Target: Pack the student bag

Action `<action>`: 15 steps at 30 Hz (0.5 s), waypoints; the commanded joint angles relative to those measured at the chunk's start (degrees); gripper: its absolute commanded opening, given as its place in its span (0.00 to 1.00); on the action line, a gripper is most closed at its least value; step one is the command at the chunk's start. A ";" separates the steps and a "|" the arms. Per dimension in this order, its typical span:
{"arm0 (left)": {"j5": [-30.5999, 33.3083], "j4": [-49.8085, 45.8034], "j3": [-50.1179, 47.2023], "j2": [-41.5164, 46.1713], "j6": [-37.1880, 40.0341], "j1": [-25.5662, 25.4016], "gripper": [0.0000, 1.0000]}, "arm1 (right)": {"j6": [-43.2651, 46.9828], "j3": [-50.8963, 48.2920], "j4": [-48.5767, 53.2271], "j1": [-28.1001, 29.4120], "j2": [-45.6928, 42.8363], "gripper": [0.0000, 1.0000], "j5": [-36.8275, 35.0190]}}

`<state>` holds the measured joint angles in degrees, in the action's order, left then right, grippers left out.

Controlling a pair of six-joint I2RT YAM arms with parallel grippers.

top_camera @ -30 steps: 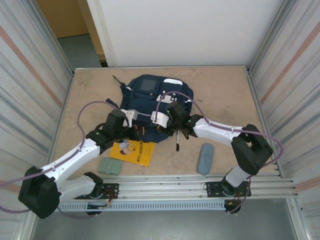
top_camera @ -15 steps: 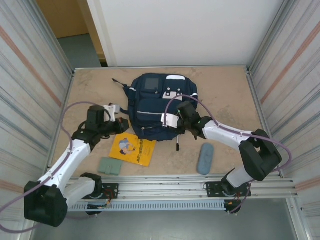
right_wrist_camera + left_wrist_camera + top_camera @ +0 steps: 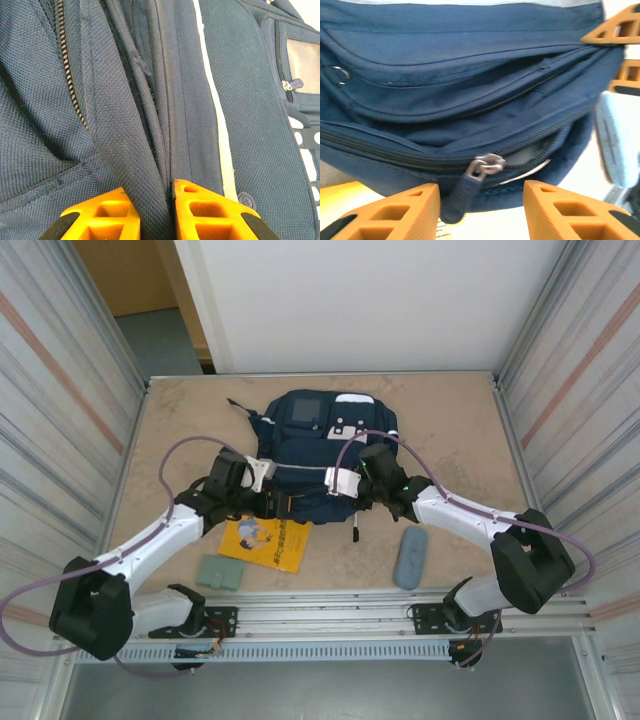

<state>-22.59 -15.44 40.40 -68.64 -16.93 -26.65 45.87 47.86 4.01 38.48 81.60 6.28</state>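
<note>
The student bag [image 3: 312, 450], a navy backpack with white patches, lies flat in the middle of the table. My left gripper [image 3: 281, 502] is at its near left edge, open. In the left wrist view the bag's metal zipper slider with its dark pull tab [image 3: 481, 169] hangs between the orange fingers [image 3: 405, 212], close to the left one and not pinched. Right of the slider the zip gapes a little. My right gripper [image 3: 343, 488] is at the bag's near right edge. Its fingers [image 3: 210, 210] are shut on a fold of the bag's fabric [image 3: 135, 165].
A yellow booklet [image 3: 266, 542] lies just in front of the bag under the left arm. A green wallet [image 3: 220, 571] sits near the front rail. A grey-blue pencil case [image 3: 410, 557] and a dark pen [image 3: 355, 526] lie at the front right.
The left arm, drawn back to the left half a second ago, has returned to the bag's near edge and its jaws have opened. The right gripper keeps its hold on the fabric.
</note>
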 commanded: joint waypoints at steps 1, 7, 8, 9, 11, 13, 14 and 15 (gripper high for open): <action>3.86 -0.91 1.23 -0.34 2.18 -0.15 0.43 | -0.52 -0.11 -1.06 -0.44 -3.25 0.16 2.04; -5.56 1.83 0.68 -3.21 3.84 -0.24 0.35 | -0.88 0.16 -1.23 -0.77 -2.77 0.15 2.50; -5.38 1.00 0.88 -3.86 4.11 -0.23 0.36 | -0.95 -0.19 -1.86 -0.84 -2.92 0.16 2.83; -4.71 0.17 1.08 -4.14 4.34 -0.24 0.36 | -1.03 -0.23 -2.27 -1.01 -2.79 0.15 3.14; -3.63 -0.56 0.80 -4.16 4.75 -0.24 0.29 | -1.01 -0.07 -2.02 -1.26 -2.68 0.15 3.41; -4.24 0.34 0.42 -3.74 4.47 -0.24 0.16 | -1.05 0.09 -1.73 -1.21 -2.73 0.16 3.08; -5.03 0.58 0.54 -3.45 4.53 -0.24 0.06 | -1.07 -0.19 -2.03 -1.32 -2.76 0.18 3.04; -5.72 0.61 0.88 -3.18 4.51 -0.24 0.00 | -1.51 -0.58 -3.04 -1.54 -2.68 0.22 2.95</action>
<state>-24.88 -14.81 40.40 -72.73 -13.21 -26.63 45.67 47.48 4.36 37.56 81.38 7.77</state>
